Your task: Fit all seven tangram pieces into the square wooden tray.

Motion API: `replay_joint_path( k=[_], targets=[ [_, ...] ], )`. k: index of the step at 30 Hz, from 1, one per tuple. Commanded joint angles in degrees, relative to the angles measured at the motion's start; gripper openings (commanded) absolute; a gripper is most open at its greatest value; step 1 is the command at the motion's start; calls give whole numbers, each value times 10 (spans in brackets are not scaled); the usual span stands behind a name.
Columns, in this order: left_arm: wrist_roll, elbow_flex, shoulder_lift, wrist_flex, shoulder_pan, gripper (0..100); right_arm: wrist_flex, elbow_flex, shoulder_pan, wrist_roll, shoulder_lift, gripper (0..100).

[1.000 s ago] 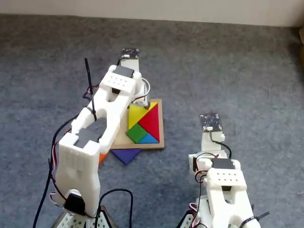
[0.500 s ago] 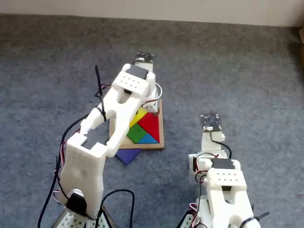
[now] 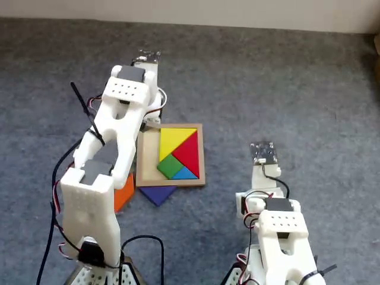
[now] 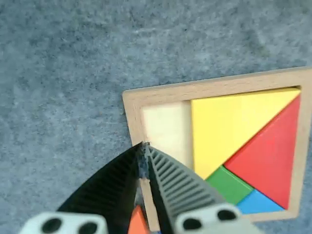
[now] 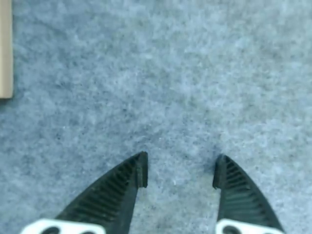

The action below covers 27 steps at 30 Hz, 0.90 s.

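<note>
In the tray [image 3: 202,155], four coloured pieces [image 3: 185,152]

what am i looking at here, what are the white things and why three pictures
They are two robot arms: left arm and right arm. One picture looks down from a fixed camera; the other two come from a camera on each wrist. On the grey carpet lies a square wooden tray holding a yellow triangle, red triangle, green square and blue triangle. A purple piece and an orange piece lie outside it. The left gripper is shut, empty, over the tray's bare corner. The right gripper is open above carpet.
</note>
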State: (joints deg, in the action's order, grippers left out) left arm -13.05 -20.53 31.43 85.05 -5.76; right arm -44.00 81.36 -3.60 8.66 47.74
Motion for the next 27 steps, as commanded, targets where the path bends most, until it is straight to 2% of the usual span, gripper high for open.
replay_joint_path(
  k=[1, 12, 23, 27],
  targets=[
    [5, -7, 27, -18, -10, 14, 12, 2, 6, 6, 3, 217],
    [0, -76, 139, -16, -74, 13, 12, 3, 6, 6, 3, 217],
    [-69, -120, 139, -15, -151, 5, 12, 3, 6, 6, 3, 217],
    [-74, -174, 139, 17, -170, 5, 12, 3, 7, 6, 2, 217]
  ],
)
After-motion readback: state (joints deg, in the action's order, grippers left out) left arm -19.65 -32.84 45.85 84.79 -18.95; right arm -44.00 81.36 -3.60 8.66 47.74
